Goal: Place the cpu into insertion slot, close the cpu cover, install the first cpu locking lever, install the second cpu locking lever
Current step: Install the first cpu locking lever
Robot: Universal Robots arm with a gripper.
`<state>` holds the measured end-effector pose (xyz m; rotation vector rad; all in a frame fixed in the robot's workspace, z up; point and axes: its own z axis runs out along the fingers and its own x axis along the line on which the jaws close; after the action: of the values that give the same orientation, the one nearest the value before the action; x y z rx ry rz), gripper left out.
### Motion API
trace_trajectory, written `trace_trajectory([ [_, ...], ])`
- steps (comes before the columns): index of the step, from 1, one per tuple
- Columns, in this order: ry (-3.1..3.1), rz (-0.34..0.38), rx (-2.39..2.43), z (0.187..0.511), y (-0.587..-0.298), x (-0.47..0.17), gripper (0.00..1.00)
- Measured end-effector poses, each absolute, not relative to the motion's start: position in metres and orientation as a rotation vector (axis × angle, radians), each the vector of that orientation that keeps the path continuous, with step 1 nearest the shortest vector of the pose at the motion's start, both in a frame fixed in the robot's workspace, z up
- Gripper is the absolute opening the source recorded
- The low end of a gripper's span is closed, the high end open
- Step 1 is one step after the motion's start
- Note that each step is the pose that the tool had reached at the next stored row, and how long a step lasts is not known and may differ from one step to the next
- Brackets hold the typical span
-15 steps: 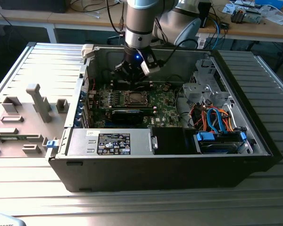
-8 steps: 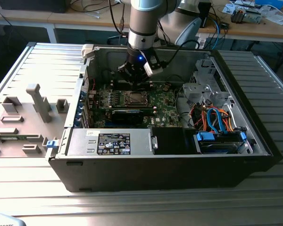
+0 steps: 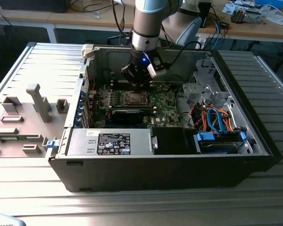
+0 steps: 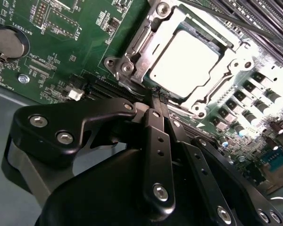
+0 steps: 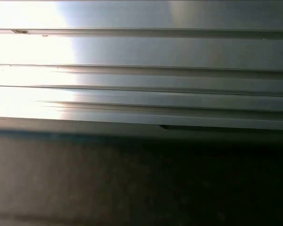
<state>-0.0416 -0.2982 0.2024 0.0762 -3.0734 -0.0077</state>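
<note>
The cpu (image 4: 184, 63), a silvery square chip, lies in the insertion slot (image 3: 134, 98) on the green board. The cpu cover (image 4: 230, 60), a thin metal frame, lies flat over the chip's edges. My gripper (image 4: 155, 95) hangs just beside the socket's far edge. Its black fingers (image 4: 158, 141) are pressed together, and nothing shows between them. In the exterior view the gripper (image 3: 138, 82) reaches down into the open computer case, just behind and above the socket.
A silvery box with a black label (image 3: 114, 142) lies along the case's front wall. Blue and orange cables (image 3: 216, 117) fill the exterior view's right. Grey fixtures (image 3: 37, 101) stand on the table outside. A coin battery (image 4: 8, 42) sits on the board. Ribbed metal (image 5: 141, 70) faces the first wrist view.
</note>
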Motion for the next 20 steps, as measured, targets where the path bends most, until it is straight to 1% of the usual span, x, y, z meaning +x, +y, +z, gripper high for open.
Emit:
trace_trajectory([
  [14,-3.073,-0.025,0.099,0.201,-0.297,-0.032,0.11],
  [20,-3.073,-0.024,0.099,0.215,-0.297,-0.032,0.11],
])
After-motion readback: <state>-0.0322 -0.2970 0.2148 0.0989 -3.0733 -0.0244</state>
